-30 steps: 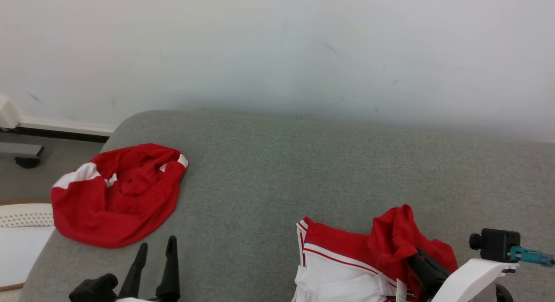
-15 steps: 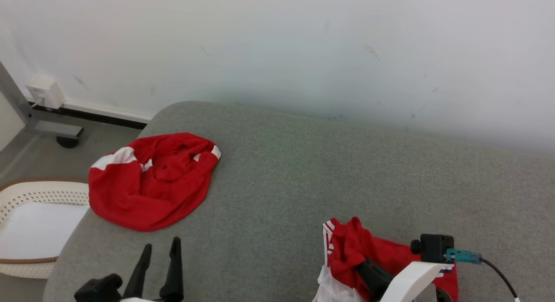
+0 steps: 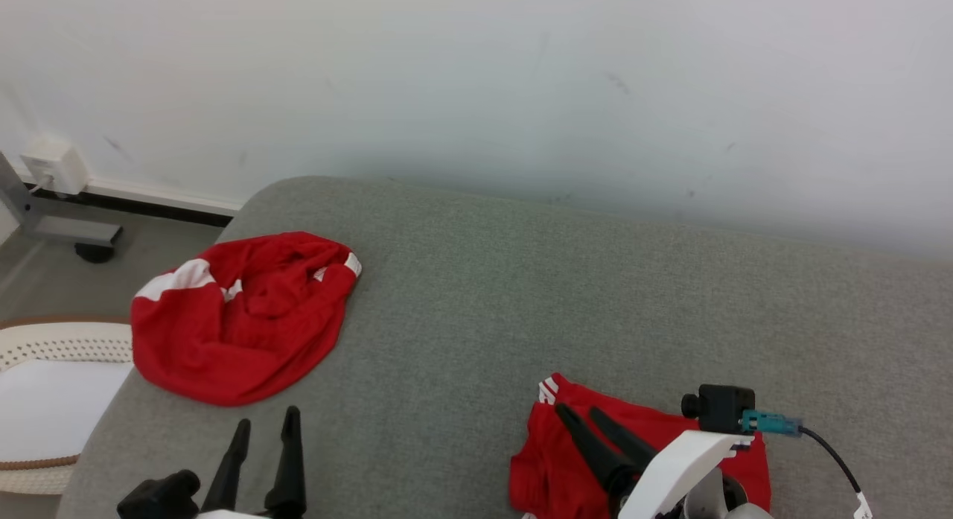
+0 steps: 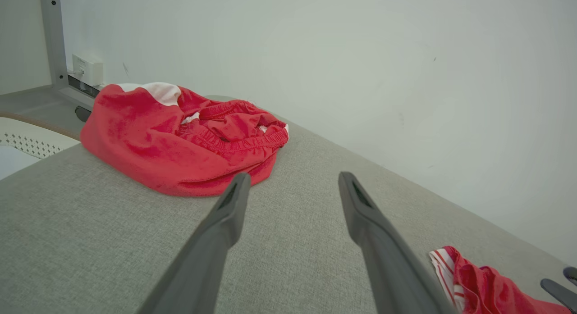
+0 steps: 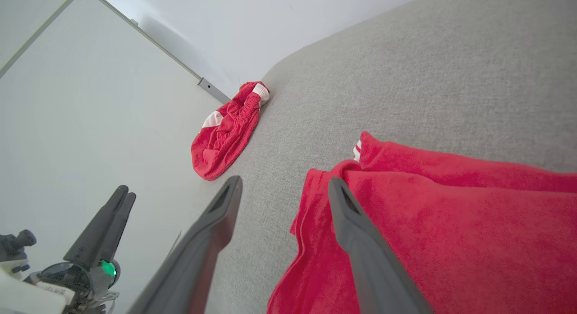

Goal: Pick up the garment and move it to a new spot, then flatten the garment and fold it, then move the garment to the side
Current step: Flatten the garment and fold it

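The garment, red with white stripes at one corner, lies in a low heap on the grey cushion at the lower right. My right gripper hovers over its left edge, open and holding nothing. In the right wrist view one finger of that gripper crosses the red cloth and the other is over bare cushion. My left gripper stands open at the lower left, apart from any cloth. The left wrist view shows its fingers spread above bare cushion, with the garment at the lower right.
A second red garment with white patches lies bunched at the cushion's far left corner. A white perforated basket stands on the floor beyond the left edge. A pale wall runs behind the cushion, with a grey frame foot at its base.
My right gripper has opened and let go of the garment, which has dropped from a raised bunch into a low heap. The head camera has shifted. The left gripper is unchanged.
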### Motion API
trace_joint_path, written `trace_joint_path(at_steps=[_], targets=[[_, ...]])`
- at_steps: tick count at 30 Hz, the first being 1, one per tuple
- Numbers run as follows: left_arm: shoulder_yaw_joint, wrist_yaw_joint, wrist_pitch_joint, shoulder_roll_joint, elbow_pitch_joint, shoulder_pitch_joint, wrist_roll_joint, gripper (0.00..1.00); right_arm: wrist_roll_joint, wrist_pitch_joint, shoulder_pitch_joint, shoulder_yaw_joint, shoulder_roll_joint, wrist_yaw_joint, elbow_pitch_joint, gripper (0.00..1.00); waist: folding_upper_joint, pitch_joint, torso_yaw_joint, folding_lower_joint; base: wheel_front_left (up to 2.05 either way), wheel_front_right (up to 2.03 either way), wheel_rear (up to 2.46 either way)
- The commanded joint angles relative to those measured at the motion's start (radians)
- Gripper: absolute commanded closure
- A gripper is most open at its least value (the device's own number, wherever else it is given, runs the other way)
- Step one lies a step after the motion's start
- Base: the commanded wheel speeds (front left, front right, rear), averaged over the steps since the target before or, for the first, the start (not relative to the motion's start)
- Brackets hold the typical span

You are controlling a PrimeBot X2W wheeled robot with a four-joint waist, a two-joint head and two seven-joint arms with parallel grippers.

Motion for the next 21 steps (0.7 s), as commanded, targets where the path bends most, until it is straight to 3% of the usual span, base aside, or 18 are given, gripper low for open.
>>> trace_joint_path(at_steps=[1,8,21], targets=[[0.005,-0.004,-0.002,0.003,-0.002,-0.004,0.008,0.0,0.003,-0.012,-0.013,-0.012,-0.004,0.0,-0.023,0.0,0.0,-0.001,-0.017,0.0,0.0,0.0,0.0],[0.014,-0.001,-0.002,-0.003,-0.016,0.007,0.015,0.0,-0.071,-0.072,-0.002,-0.095,-0.086,0.0,-0.147,0.0,0.0,-0.003,-0.072,0.0,0.0,0.0,0.0],[0.06,-0.016,-0.002,-0.016,-0.065,0.02,0.049,0.0,-0.354,-0.253,0.121,-0.354,-0.247,0.0,-0.301,0.0,0.0,-0.006,-0.177,0.0,0.0,0.0,0.0]])
